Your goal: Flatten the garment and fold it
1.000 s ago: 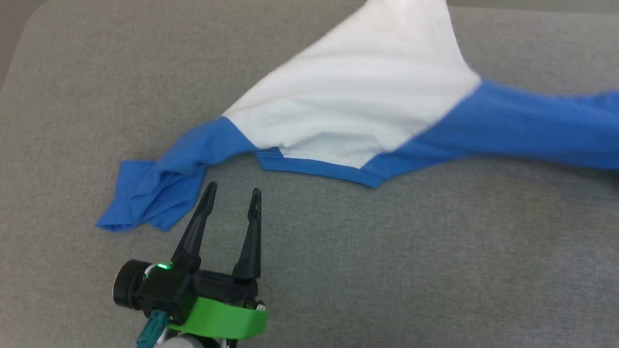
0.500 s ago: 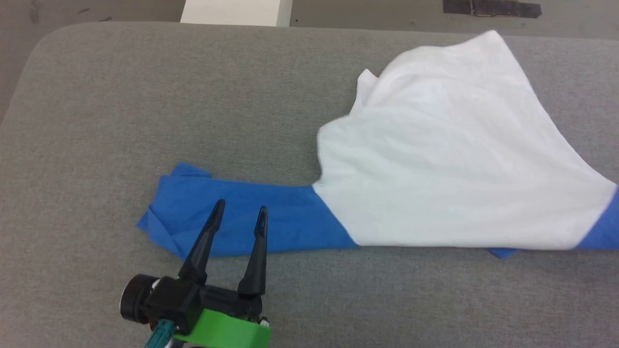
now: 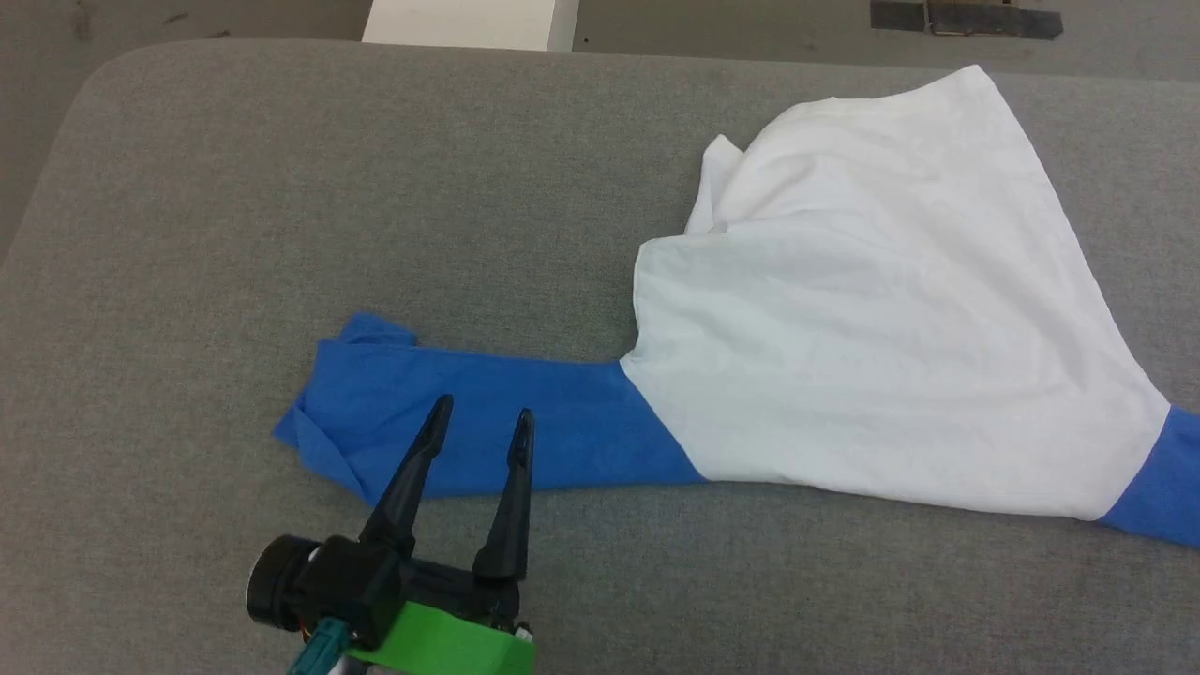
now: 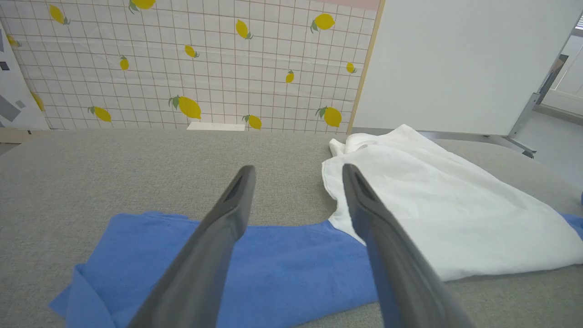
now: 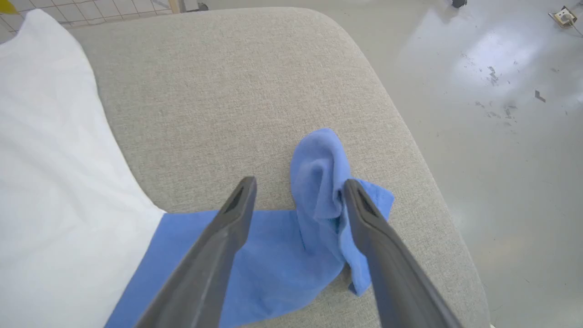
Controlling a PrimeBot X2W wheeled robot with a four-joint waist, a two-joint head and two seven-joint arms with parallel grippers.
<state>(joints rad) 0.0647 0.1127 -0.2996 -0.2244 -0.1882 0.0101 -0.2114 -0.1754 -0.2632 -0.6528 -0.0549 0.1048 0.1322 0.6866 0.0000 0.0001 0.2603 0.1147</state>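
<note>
Lying sleeve-to-sleeve, the garment (image 3: 872, 356) runs left to right.

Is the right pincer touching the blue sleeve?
Cannot tell. Right wrist view: a raised fold of the sleeve borders one finger of the open right pincer; no plain contact or gap.

A grey fabric-covered table (image 3: 187, 234) carries the garment (image 3: 872, 356), lying rumpled across it.
</note>
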